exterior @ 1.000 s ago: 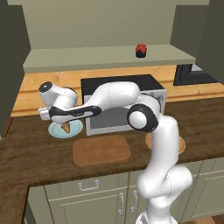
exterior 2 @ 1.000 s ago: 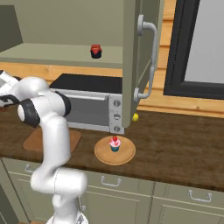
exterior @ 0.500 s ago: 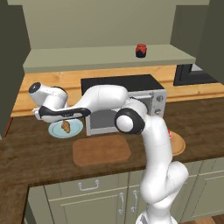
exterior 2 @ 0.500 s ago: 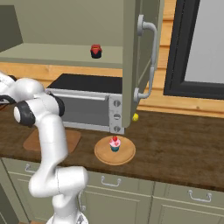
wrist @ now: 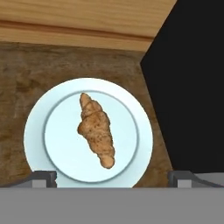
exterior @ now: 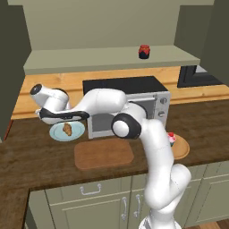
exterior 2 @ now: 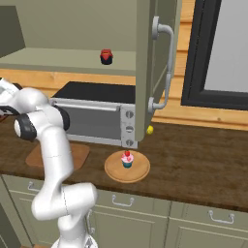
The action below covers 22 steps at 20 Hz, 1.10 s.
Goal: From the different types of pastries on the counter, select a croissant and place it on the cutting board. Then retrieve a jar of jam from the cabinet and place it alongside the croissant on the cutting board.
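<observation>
Just left of the silver microwave oven (exterior: 127, 107), in the left base view, a brown croissant (exterior: 67, 129) is seen lying on a round pale-blue plate (exterior: 58, 133). The gripper (exterior: 62, 121) is held right above that plate, clear of the pastry. The rounded wooden cutting board (exterior: 103, 153) lies in front of the microwave, and a red-lidded jam jar (exterior: 144, 51) sits on the shelf above it.

From the right base view, a pink-frosted cupcake (exterior 2: 127, 159) on a round wooden board (exterior 2: 127, 167) is spotted just right of the microwave's front, on the dark wooden counter (exterior 2: 203, 167).

In the hand view, the croissant is centred on the plate, with the fingertips (wrist: 43, 178) spread wide to either side, gripping nothing.
</observation>
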Tool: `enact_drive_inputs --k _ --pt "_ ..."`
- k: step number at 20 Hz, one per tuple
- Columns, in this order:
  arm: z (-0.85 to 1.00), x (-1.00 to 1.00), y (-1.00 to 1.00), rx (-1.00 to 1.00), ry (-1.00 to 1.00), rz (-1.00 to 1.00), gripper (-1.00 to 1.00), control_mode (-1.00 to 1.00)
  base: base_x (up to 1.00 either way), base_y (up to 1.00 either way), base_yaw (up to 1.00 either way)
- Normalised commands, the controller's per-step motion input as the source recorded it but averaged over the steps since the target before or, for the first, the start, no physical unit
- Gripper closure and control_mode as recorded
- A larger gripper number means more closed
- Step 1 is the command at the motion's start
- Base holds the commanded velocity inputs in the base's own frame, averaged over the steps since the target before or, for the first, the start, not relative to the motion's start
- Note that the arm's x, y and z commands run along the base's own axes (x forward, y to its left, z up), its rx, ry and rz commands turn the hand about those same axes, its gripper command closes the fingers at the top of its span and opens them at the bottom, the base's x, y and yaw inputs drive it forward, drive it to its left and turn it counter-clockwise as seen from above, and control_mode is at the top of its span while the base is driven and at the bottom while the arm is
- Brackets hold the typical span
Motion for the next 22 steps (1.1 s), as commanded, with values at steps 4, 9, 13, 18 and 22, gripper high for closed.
enact_drive_inputs --k 4,9,13,18,22 --pt "-0.41 0.09 -0.33 0.02 -0.02 0.0 -1.0 -1.0 0.0 0.0 0.0" --pt "-0.43 0.18 -0.34 0.07 0.0 0.0 -1.0 -1.0 0.0 0.0 0.0" --pt "-0.29 0.35 -0.17 0.16 0.0 0.0 -1.0 -1.0 0.0 0.0 0.0" --pt "-0.28 0.39 0.0 0.17 0.0 0.0 -1.0 -1.0 0.0 0.0 0.0" --pt "-0.41 0.36 0.01 0.06 0.0 0.0 -1.0 -1.0 0.0 0.0 0.0"
